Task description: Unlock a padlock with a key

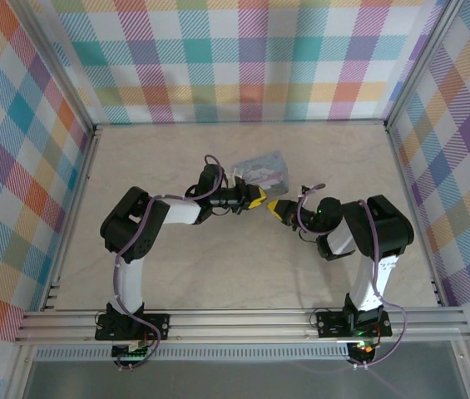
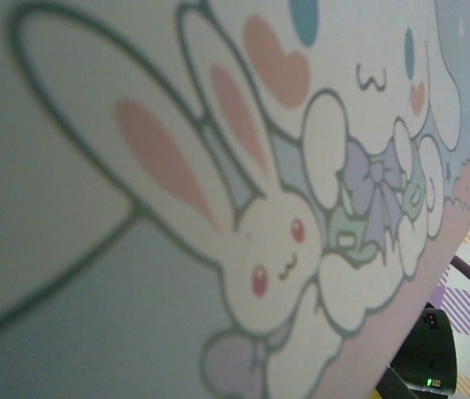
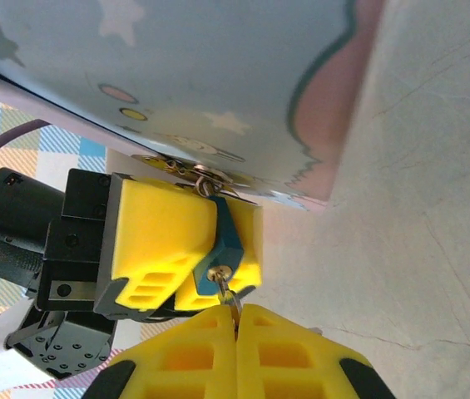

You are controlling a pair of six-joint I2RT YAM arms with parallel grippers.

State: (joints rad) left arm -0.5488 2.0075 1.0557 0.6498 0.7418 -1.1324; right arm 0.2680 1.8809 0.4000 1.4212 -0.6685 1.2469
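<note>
Padlock (image 3: 225, 237): dark-blue body pinched between the two yellow pads (image 3: 160, 241) of the left jaws, keyhole end facing the right jaws.
Left jaws: closed on the padlock body, one pad on each flat side.
Key (image 3: 233, 301): thin silvery sliver, its tip at the round metal keyhole on the padlock's end. How far it sits inside cannot be told.
Right jaws: closed tight on the key, with the yellow fingers (image 3: 193, 349) pressed together and only a little metal showing past them.
Shackle (image 3: 205, 184): thin metal loop threaded through the small hasp on the tin's edge. Whether it is latched cannot be told.
Tin (image 3: 218, 83): pale blue with stars and a pink border, just beyond the padlock. From the left wrist its face (image 2: 93, 208) shows white cartoon rabbits. From above it (image 1: 261, 169) lies tilted, just behind the two yellow tips.
Arms: from above, both are bent inward and their tips almost meet at mid-table.
Surface (image 1: 176, 274): pale, marbled, with fine cracks.
Walls (image 1: 235, 58): pastel checked cloth on three sides.
</note>
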